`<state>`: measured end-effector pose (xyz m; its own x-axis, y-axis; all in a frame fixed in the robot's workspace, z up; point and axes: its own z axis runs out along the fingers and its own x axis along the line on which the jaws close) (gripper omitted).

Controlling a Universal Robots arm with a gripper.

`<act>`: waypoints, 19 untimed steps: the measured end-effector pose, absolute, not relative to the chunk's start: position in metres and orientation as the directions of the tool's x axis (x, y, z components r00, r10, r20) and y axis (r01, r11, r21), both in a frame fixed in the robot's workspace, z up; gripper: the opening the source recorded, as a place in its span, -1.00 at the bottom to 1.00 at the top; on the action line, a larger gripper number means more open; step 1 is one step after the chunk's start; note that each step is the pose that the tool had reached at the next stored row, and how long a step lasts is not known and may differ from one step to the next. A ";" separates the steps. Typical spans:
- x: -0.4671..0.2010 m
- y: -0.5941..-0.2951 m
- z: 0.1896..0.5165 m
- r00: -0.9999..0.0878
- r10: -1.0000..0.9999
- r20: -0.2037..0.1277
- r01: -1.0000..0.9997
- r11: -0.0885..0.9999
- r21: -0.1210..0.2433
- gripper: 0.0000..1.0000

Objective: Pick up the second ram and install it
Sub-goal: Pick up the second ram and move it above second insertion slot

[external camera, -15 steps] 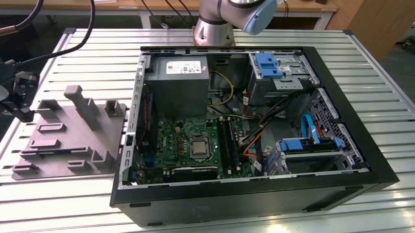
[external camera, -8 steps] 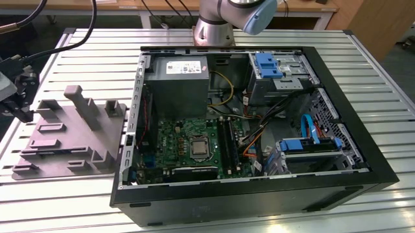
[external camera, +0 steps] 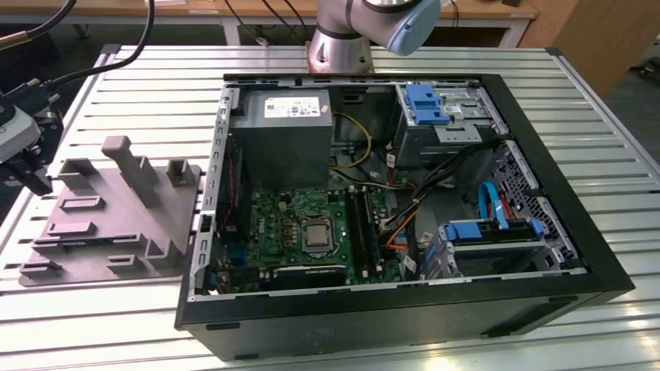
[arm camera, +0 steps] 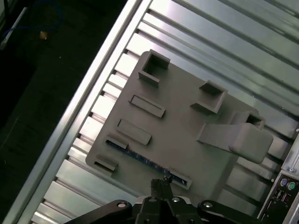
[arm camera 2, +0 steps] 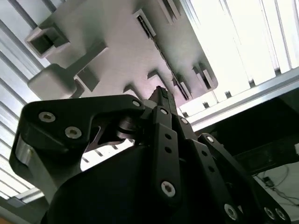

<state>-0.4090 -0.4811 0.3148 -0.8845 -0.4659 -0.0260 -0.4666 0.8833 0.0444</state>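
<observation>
— What's nearest us?

— The black steel computer case (external camera: pixel 392 325), lying on its side with the panel off. I'd say that is so the green motherboard (external camera: pixel 270 220) faces up and a stick can be pressed straight down into it. The long dark memory slots (external camera: pixel 361 224) run beside the square silver processor socket (external camera: pixel 314 234). I can't make out whether any slot is filled.

— So where is the second ram (arm camera: pixel 140 158)?

— Not in the machine yet. It's that long, thin, dark board with a bluish edge in the first wrist view. It stands on edge in a groove along the rim of the grey plastic tray with upright posts (external camera: pixel 103 239), which sits to the exterior view's left of the case. My guess is the groove keeps its flat faces free for pinching.

— And the black gripper (arm camera: pixel 161 183)?

— Over that groove, its two fingertips drawn together with nothing to be seen between them. The tip covers a piece of the board, but it's well above it, not touching. In the exterior view it's cut off at the left edge.

— Farther back?

— The grey metal power-supply box (external camera: pixel 284 131) at the case's far end. Beyond it is the arm's silver base (external camera: pixel 341 46), on the slatted aluminium table (external camera: pixel 577 100).
</observation>
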 end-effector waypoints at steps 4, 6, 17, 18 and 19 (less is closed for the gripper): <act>-0.409 -0.481 0.314 -0.848 -0.530 -0.026 -0.530 0.847 0.044 -0.80; -0.409 -0.481 0.314 -0.828 -0.560 -0.026 -0.561 0.827 0.044 -0.80; -0.409 -0.481 0.314 -0.700 -0.714 -0.026 -0.714 0.699 0.044 -0.80; -0.409 -0.481 0.313 -0.687 -0.726 -0.026 -0.726 0.686 0.044 -0.80; -0.409 -0.481 0.313 -0.674 -0.738 -0.026 -0.739 0.673 0.044 -0.80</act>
<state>-0.4090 -0.4811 0.3134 -0.6740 -0.7383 -0.0259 -0.7386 0.6727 0.0444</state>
